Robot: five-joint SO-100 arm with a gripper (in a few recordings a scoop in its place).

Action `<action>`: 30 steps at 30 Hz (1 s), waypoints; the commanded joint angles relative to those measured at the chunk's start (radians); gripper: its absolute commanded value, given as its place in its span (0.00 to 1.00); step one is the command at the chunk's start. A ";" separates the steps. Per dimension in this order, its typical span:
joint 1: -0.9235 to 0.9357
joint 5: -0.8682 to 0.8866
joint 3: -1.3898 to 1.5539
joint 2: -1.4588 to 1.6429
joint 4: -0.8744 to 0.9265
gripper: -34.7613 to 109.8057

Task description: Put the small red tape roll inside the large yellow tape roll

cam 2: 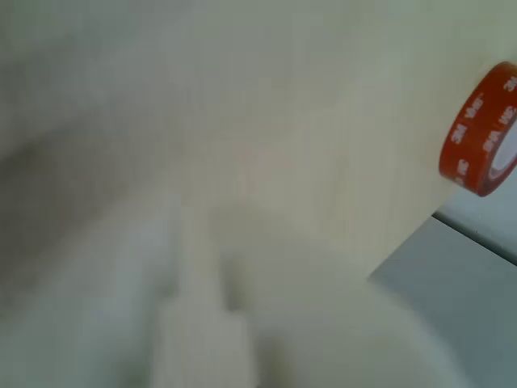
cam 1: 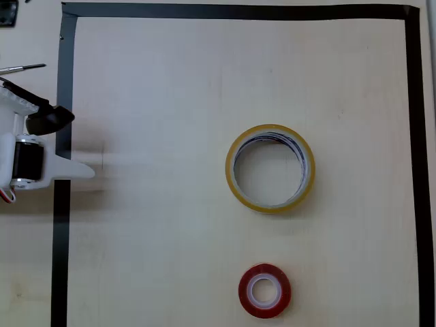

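Overhead view, large yellow tape roll [cam 1: 270, 169] apart from small red tape roll [cam 1: 264, 291], gripper [cam 1: 71, 143] grasping nothing, wrist view, roll's white lettering

A pale wooden tabletop [cam 1: 170, 238], evenly lit, is framed by a black tape border [cam 1: 63, 225].

a lab-style test bench: a pale wooden table [cam 1: 170, 102] with a black tape border [cam 1: 238, 11] framing the work area.
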 commanded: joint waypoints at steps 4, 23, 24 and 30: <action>0.009 0.011 -0.015 0.029 0.018 0.25; 0.110 0.003 -0.379 -0.149 0.080 0.24; 0.126 -0.006 -0.451 -0.259 0.063 0.24; 0.216 -0.025 -0.960 -0.997 0.021 0.24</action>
